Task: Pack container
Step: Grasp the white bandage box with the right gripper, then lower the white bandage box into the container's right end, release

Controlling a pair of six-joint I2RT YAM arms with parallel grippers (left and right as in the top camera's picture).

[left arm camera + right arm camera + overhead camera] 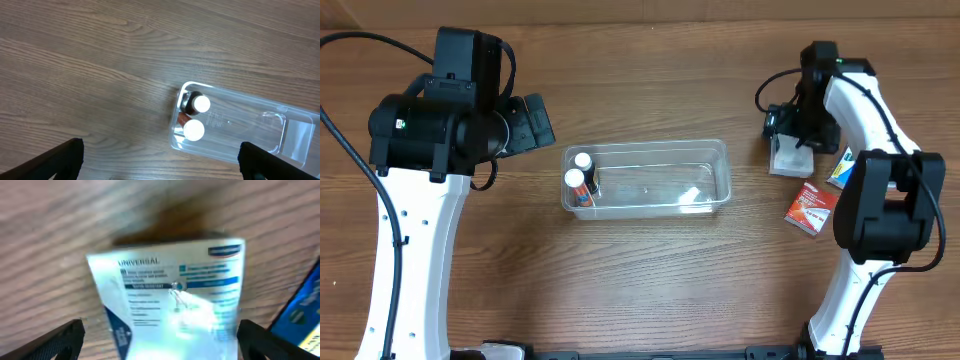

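Observation:
The clear plastic container (650,178) lies at the table's middle, with two white-capped bottles (581,177) standing at its left end; they show in the left wrist view too (195,117). My left gripper (160,160) is open and empty, above bare table left of the container (250,130). My right gripper (160,337) is open, its fingers on either side of a white and blue box (170,300) printed "UNIVERSAL", not closed on it. In the overhead view that box (792,158) lies under the right gripper (798,130).
A red box (810,209) lies on the table right of the container. A blue and yellow box (839,170) lies beside the right arm, its edge showing in the right wrist view (302,307).

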